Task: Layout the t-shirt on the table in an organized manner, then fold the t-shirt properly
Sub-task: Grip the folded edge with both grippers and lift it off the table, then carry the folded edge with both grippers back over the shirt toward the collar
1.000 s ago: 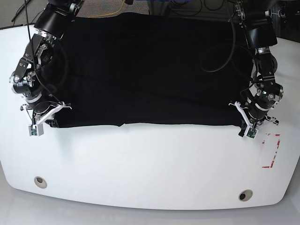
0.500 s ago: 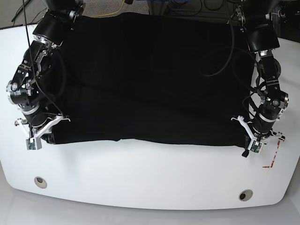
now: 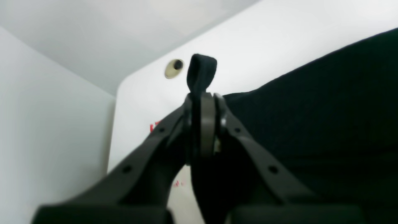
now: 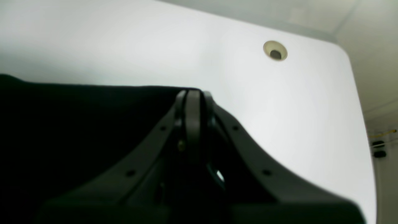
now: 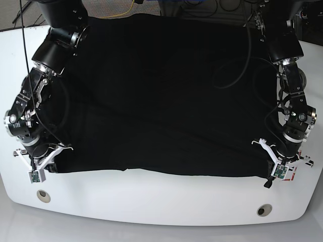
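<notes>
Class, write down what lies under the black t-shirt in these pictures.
The plain black fabric t-shirt lies on the glossy white table, whose bare front strip shows two round holes. Most of the tabletop, and anything on it beneath the cloth, is covered.

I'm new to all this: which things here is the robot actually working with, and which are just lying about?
Part of the job:
- black t-shirt
- white table
- left gripper, pinching the shirt
- right gripper, pinching the shirt

Lying about:
- two round holes
- red mark
- cables behind the table

The t-shirt point(image 5: 166, 96) is plain solid black with no print. The desk point(image 5: 151, 201) is glossy white, carrying a small red mark point(image 3: 154, 127) near one corner. Both arms are black with white brackets.
</notes>
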`<state>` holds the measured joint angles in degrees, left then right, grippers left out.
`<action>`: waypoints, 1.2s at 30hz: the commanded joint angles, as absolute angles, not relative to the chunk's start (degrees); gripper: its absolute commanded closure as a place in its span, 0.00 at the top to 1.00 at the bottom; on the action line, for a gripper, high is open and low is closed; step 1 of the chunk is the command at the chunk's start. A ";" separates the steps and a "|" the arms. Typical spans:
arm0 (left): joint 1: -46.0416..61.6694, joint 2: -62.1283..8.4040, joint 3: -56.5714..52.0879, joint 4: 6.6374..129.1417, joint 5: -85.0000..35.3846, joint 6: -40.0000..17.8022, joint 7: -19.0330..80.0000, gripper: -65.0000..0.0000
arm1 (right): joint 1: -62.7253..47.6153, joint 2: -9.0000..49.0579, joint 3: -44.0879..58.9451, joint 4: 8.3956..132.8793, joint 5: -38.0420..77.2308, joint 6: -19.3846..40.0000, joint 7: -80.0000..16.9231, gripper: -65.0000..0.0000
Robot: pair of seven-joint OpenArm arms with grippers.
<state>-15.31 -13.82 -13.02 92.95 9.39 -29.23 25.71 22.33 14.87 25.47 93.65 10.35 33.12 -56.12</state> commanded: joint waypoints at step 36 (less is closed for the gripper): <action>-20.18 -16.57 -13.32 82.86 9.27 -28.44 24.31 0.00 | 52.26 16.84 1.63 38.29 11.03 29.05 -23.96 0.43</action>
<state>-17.58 -15.18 -13.06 82.54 9.58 -29.08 25.78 48.34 15.90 2.37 38.96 10.46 31.29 -26.94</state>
